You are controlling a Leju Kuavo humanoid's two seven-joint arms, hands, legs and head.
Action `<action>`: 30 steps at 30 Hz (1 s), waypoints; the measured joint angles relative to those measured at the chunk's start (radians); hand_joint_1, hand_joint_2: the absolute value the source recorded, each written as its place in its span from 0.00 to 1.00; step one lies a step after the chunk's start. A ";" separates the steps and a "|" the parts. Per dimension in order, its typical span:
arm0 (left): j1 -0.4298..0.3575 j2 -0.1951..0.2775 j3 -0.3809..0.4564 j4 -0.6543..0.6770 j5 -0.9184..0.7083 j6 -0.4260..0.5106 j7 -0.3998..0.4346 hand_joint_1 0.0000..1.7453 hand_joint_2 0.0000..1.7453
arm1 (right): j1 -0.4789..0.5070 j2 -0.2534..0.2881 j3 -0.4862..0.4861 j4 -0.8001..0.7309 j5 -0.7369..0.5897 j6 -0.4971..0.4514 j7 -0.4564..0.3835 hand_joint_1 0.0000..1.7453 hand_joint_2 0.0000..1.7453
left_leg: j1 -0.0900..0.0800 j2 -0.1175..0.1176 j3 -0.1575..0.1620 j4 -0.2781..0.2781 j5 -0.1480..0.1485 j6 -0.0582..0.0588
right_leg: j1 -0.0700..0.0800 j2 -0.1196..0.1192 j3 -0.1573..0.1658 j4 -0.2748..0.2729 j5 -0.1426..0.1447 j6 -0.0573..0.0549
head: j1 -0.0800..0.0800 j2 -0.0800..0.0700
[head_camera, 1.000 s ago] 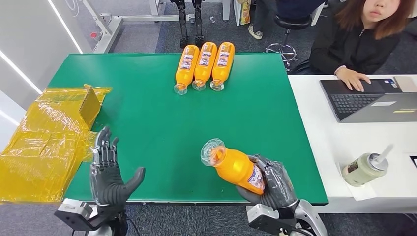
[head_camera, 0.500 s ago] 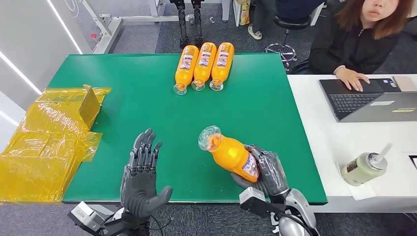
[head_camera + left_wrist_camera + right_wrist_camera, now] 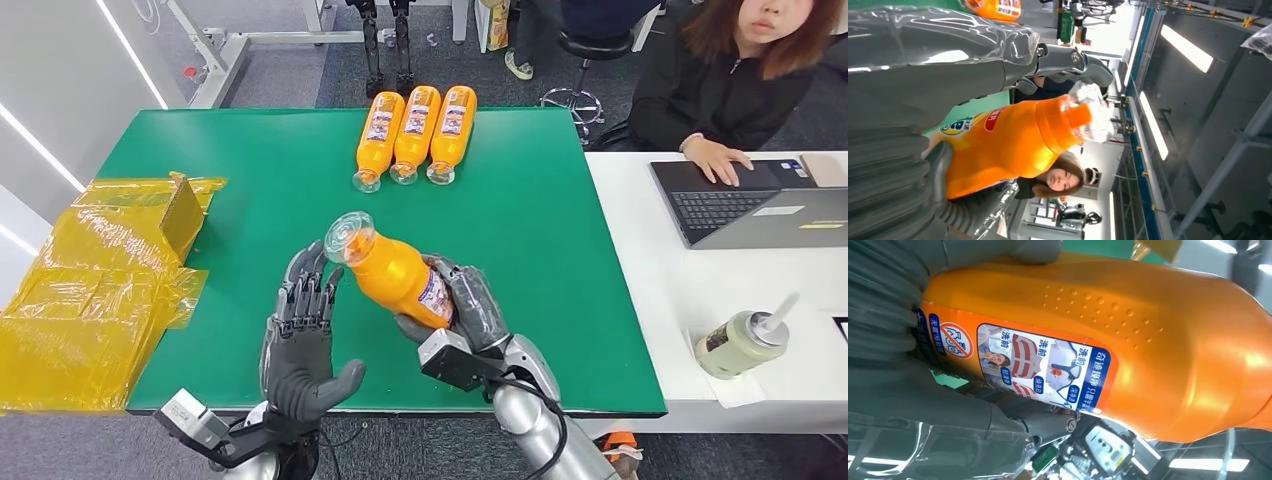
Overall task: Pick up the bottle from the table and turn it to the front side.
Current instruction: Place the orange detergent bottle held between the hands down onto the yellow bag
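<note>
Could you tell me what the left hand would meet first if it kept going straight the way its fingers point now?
Most likely the held orange bottle: the left hand has its fingertips pointing up-table at the bottle's neck, above where the right hand holds it. Depth is unclear, so it might pass just below.

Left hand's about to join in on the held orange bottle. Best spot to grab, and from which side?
Probably the bare shoulder just below the clear cap, from the robot's left. The orange bottle tilts cap-end toward the open left hand, while the right hand wraps the labelled lower body, leaving only the upper part free.
</note>
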 joint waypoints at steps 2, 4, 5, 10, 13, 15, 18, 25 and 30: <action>-0.004 0.000 0.001 0.014 0.000 0.009 -0.010 0.00 1.00 | -0.003 0.006 0.026 0.009 -0.008 -0.003 -0.004 1.00 1.00 | 0.000 0.000 0.000 0.000 0.000 0.000 | 0.000 0.000 0.000 0.000 0.000 0.000 | 0.000 0.000; -0.005 0.000 0.003 0.023 0.000 0.013 -0.016 0.00 1.00 | -0.004 0.012 0.045 0.016 -0.009 -0.007 -0.004 1.00 1.00 | 0.000 0.000 0.000 0.000 0.000 0.000 | 0.000 0.000 0.000 0.000 0.000 0.000 | 0.000 0.000; -0.005 0.000 0.004 0.026 0.000 0.014 -0.017 0.00 1.00 | -0.004 0.014 0.053 0.019 -0.009 -0.009 -0.004 1.00 1.00 | 0.000 0.000 0.000 0.000 0.000 0.000 | 0.000 0.000 0.000 0.000 0.000 0.000 | 0.000 0.000; -0.008 0.000 0.007 0.034 0.001 0.015 -0.020 0.00 1.00 | -0.006 0.018 0.071 0.028 -0.010 -0.011 -0.004 1.00 1.00 | 0.000 0.000 0.000 0.000 0.000 0.000 | 0.000 0.000 0.000 -0.001 0.000 0.000 | 0.000 0.000; -0.009 0.000 0.009 0.036 0.001 0.018 -0.020 0.00 1.00 | -0.007 0.020 0.079 0.032 -0.010 -0.011 -0.002 1.00 1.00 | 0.000 0.000 0.000 0.000 0.000 0.000 | 0.000 0.000 0.000 0.000 0.000 0.000 | 0.000 0.000; -0.009 0.000 0.012 0.037 0.001 0.023 -0.022 0.00 1.00 | -0.007 0.023 0.088 0.035 -0.011 -0.009 0.001 1.00 1.00 | 0.000 0.000 0.000 0.000 0.000 0.000 | 0.000 0.000 0.000 0.000 0.000 0.000 | 0.000 0.000; -0.009 0.000 0.016 0.038 0.001 0.031 -0.023 0.00 1.00 | -0.007 0.027 0.111 0.041 -0.019 0.002 0.000 1.00 1.00 | 0.000 0.000 0.000 0.000 0.000 0.000 | 0.000 0.000 0.000 0.000 0.000 0.000 | 0.000 0.000; -0.005 0.000 0.031 0.038 0.001 0.053 -0.022 0.00 1.00 | -0.007 0.040 0.170 0.086 -0.064 0.024 -0.015 1.00 1.00 | 0.000 0.000 0.000 0.000 0.000 0.000 | 0.000 0.000 0.000 0.000 0.000 0.000 | 0.000 0.000; 0.003 0.002 0.042 0.038 0.007 0.077 -0.023 0.00 1.00 | -0.007 0.054 0.207 0.124 -0.078 0.037 -0.024 1.00 1.00 | 0.000 0.000 0.000 0.000 0.000 0.000 | 0.000 0.000 0.000 0.000 0.000 0.000 | 0.000 0.000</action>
